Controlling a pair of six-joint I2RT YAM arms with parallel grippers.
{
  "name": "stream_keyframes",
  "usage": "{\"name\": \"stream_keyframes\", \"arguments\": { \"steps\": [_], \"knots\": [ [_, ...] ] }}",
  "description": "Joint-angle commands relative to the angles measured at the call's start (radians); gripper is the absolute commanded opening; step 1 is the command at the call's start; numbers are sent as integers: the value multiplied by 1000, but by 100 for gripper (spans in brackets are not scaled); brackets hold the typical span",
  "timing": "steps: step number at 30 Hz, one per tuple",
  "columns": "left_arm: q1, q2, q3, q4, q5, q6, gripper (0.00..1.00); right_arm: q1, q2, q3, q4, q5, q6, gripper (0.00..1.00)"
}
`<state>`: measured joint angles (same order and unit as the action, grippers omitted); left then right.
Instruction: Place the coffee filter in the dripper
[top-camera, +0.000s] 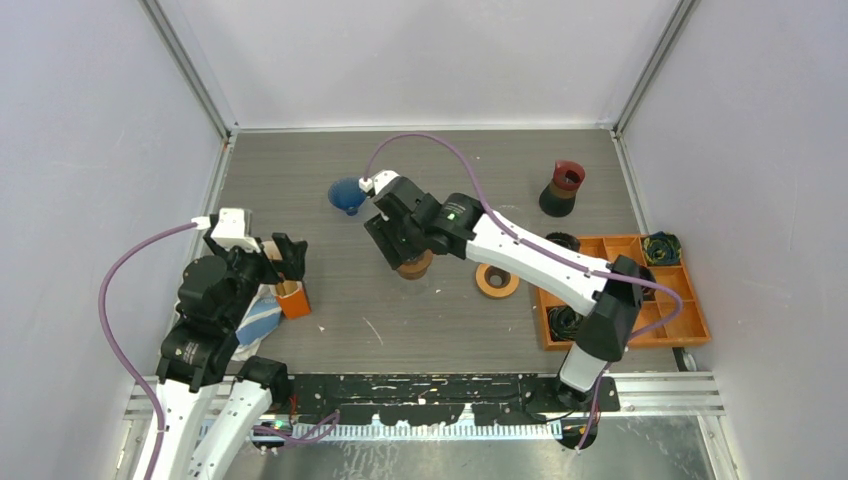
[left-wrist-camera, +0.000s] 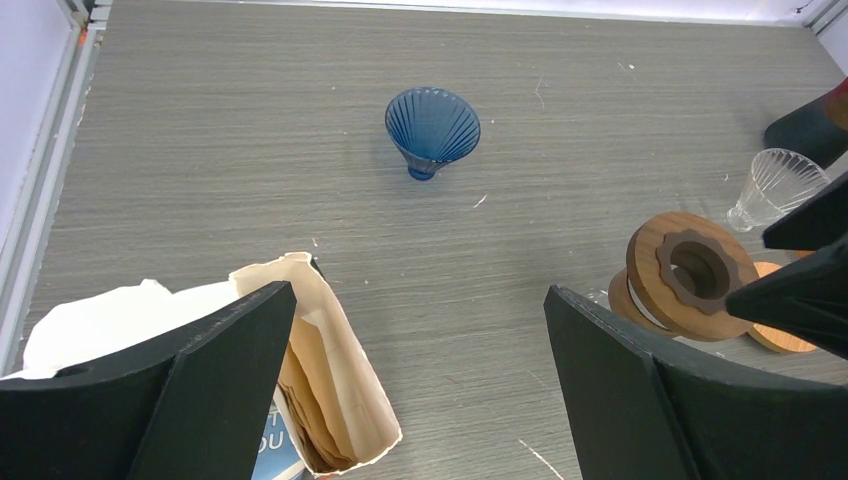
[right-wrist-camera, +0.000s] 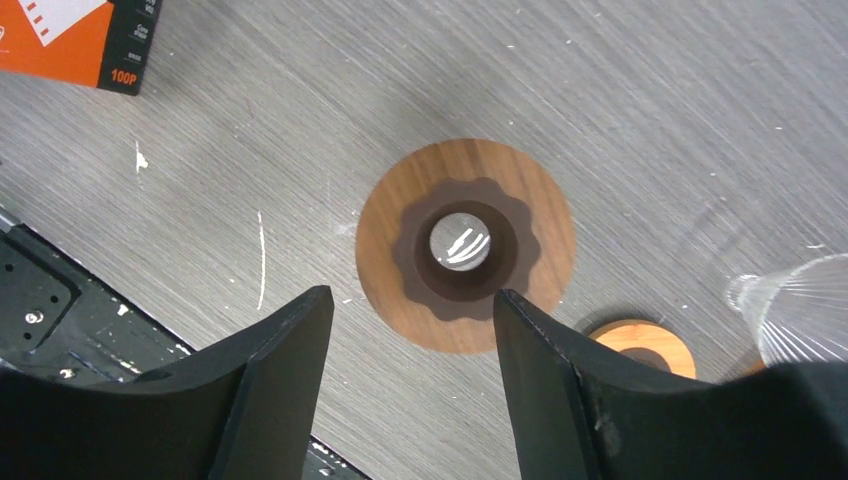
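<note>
A stack of brown paper coffee filters (left-wrist-camera: 305, 385) sits in a torn-open pack, just inside my left gripper's left finger. The pack shows as an orange box (top-camera: 293, 299) in the top view. My left gripper (left-wrist-camera: 420, 295) is open and empty, hovering over it (top-camera: 285, 255). A brown wooden dripper ring (right-wrist-camera: 465, 245) with a round hole stands mid-table (top-camera: 415, 266). My right gripper (right-wrist-camera: 410, 296) is open and empty, just above and beside the ring (top-camera: 395, 245). A blue ribbed cone dripper (left-wrist-camera: 432, 128) stands behind (top-camera: 347, 195).
A clear glass cone (left-wrist-camera: 778, 185) lies next to the wooden ring. A lighter wooden ring (top-camera: 497, 280) lies to its right. A red and black dripper (top-camera: 563, 188) stands at the back right. An orange tray (top-camera: 690, 325) of parts sits at the right.
</note>
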<state>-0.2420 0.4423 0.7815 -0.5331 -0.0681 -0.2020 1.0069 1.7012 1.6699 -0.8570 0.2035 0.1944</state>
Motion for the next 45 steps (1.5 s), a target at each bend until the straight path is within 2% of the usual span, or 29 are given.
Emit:
{"name": "stream_keyframes", "arguments": {
  "steps": [1, 5, 9, 13, 21, 37, 45],
  "knots": [
    [-2, 21, 45, 29, 0, 0, 99, -8, -86, -63, 86, 85, 15, 67],
    [-2, 51, 56, 17, 12, -3, 99, -27, -154, -144, 152, 69, 11, 70],
    [-3, 79, 62, 14, 27, -2, 99, -28, -207, -236, 223, 26, -10, 87],
    [-3, 96, 64, 9, 28, 0, 99, -27, -225, -298, 265, -15, -34, 100],
    [-3, 101, 63, 7, 30, 3, 99, -21, -176, -301, 290, 6, -65, 100],
    [-2, 104, 64, 5, 40, 4, 99, 22, -69, -236, 259, 186, -79, 100],
    [-2, 104, 64, 7, 42, 3, 99, 21, -75, -224, 253, 230, -79, 100]
  ]
}}
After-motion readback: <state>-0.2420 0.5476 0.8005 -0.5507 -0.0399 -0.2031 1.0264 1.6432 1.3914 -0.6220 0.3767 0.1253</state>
